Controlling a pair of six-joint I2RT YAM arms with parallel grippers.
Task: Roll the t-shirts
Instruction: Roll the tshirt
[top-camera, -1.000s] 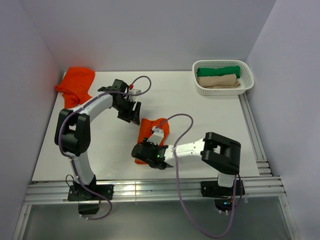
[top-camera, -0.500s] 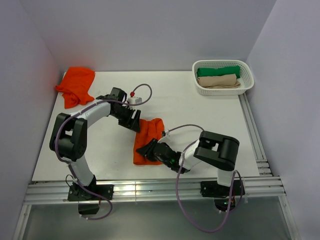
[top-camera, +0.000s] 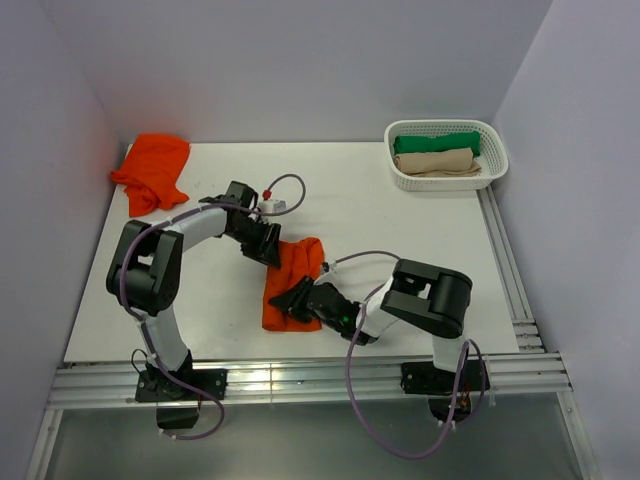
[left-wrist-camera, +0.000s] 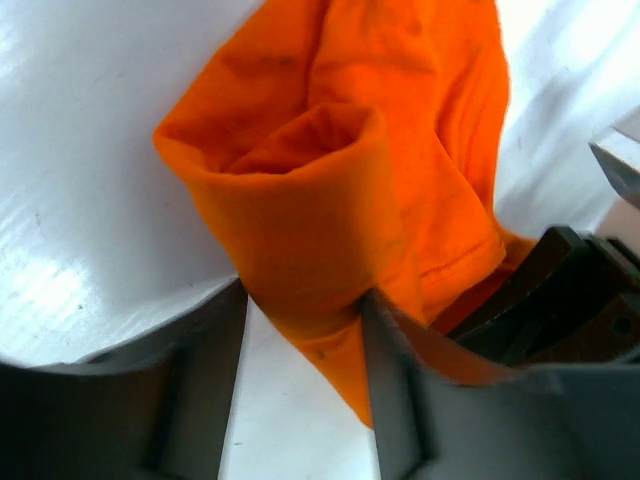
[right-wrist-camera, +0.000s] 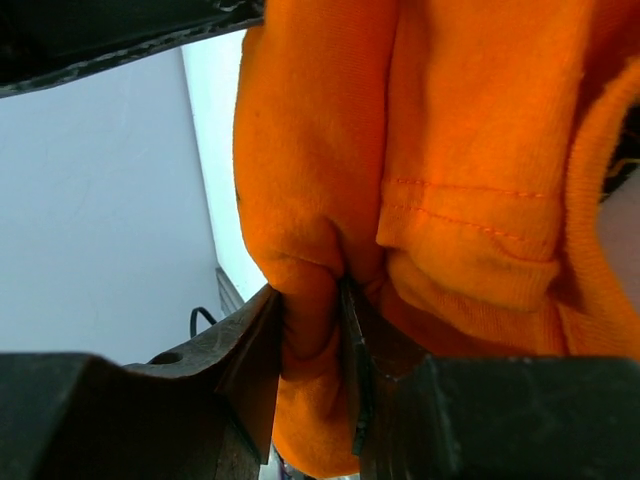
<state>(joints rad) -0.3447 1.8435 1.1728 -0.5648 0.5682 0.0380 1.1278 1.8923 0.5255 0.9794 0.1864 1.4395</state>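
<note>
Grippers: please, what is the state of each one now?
Left gripper: closing around a fold of the orange t-shirt.
Right gripper: shut on the same t-shirt.

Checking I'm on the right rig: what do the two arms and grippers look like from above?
Both arms are white tubes with chunky black joints, left arm and right arm. Each carries a looping purple cable. The left gripper and right gripper are black.

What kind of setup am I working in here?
Likely a lab test cell: a white tabletop boxed in by plain lavender walls, an aluminium rail frame along its near edge, and a white plastic mesh basket holding folded cloth.
</note>
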